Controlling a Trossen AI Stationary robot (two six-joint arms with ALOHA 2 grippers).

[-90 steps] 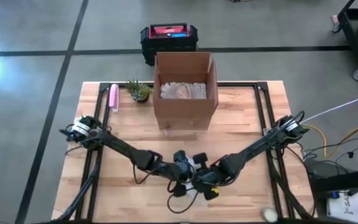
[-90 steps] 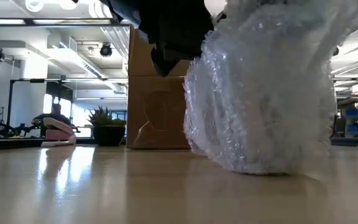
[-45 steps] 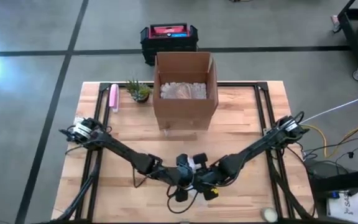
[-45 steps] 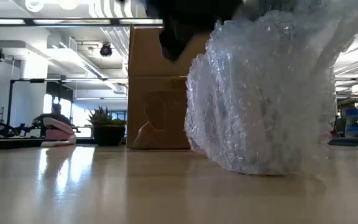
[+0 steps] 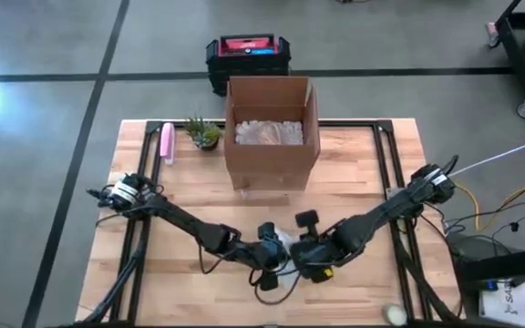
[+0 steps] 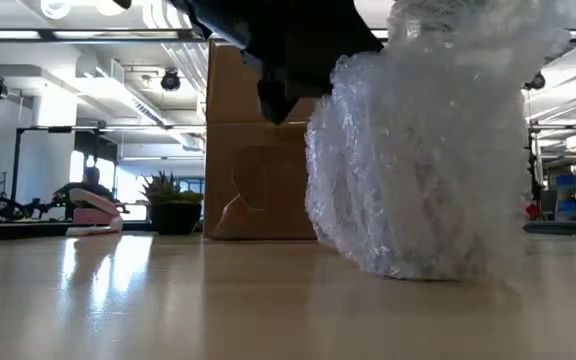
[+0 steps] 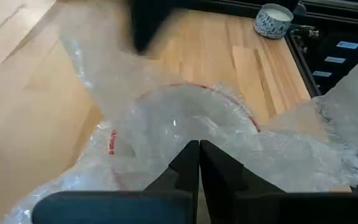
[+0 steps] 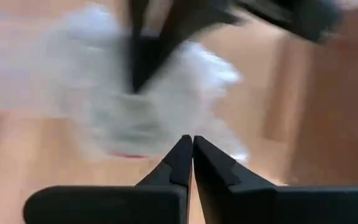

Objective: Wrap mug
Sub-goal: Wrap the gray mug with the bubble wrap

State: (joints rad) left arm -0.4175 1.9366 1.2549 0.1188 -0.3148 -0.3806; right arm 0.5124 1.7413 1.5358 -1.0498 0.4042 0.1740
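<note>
The mug point(image 7: 185, 118), its red rim showing through the plastic, stands wrapped in clear bubble wrap point(image 6: 423, 150) on the wooden table point(image 5: 180, 273), near the middle of the front half point(image 5: 283, 241). My left gripper point(image 7: 199, 146) is shut at the bundle's upper left side point(image 6: 283, 90). My right gripper point(image 8: 192, 140) is shut just right of the bundle point(image 5: 308, 255) and points at it. The bundle's base rests on the table, and its loose top rises out of the low view. My left gripper has its shut fingertips point(image 7: 194, 155) in the bubble wrap at the bundle's top, over the mug's rim point(image 7: 166, 134), slanting down from the table's left. One layer or several, I cannot tell. The bundle stays on the table. My right gripper: I cannot tell whether its shut tips touch the wrap.
An open cardboard box point(image 5: 272, 128) with padding inside stands at the far middle. A small plant point(image 5: 203, 134) and a pink object point(image 5: 166, 143) are at the far left. A small round bowl point(image 5: 393, 313) sits at the near right corner. Bare wood lies left of the bundle.
My right arm has swung, its wrist lifting and going toward the table's far right, and its view is blurred by motion. The wrap's loose upper part, which leaned out to the right, now stands more upright over the bundle. The bundle's base has stayed in place.
</note>
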